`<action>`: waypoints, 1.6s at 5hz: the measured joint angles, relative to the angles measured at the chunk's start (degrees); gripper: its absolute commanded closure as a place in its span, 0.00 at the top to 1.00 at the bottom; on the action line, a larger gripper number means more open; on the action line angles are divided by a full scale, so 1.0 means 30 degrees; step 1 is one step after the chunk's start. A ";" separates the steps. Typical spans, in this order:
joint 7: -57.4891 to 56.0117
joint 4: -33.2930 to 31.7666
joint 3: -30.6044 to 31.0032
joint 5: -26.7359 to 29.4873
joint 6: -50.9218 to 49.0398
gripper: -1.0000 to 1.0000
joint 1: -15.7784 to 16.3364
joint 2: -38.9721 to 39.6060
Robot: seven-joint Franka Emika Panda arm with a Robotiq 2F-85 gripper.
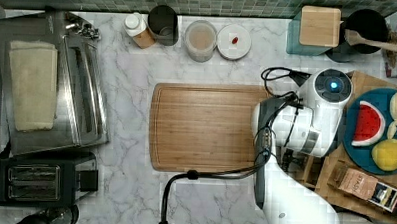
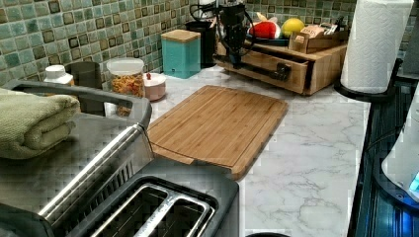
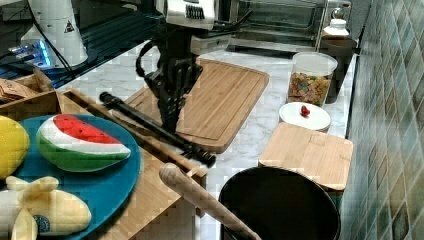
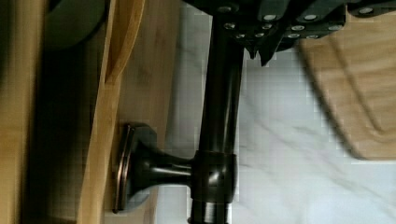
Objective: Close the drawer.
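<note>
The drawer [image 2: 254, 60] is a light-wood box in a wooden stand, pulled out a little toward the cutting board. In the wrist view a dark gap shows behind its front panel [image 4: 100, 140]. A long black bar handle [image 3: 150, 125] runs along the front, also seen as the handle [image 4: 222, 107] up close. My gripper [image 3: 170, 119] points straight down at the middle of the bar, on the cutting-board side. Its fingers are shut and rest against the bar without wrapping it, as the gripper [image 4: 261, 53] shows in the wrist view. In the top view my white arm [image 1: 296, 125] covers the gripper.
The cutting board [image 1: 206, 127] lies flat just in front of the drawer. On the stand sits a teal plate [image 1: 359, 100] with toy fruit. A black pot [image 3: 280, 205] with a wooden spoon, a paper towel roll [image 2: 373, 44], a toaster oven [image 1: 52, 82] and a toaster [image 1: 39, 179] stand around.
</note>
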 measured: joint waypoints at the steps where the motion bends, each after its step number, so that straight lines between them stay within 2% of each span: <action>1: 0.0000 0.0000 -0.0563 -0.1888 0.0476 0.00 -0.0051 0.0247; 8: 0.0121 0.0037 -0.0721 -0.2103 0.0550 0.00 0.0126 0.0326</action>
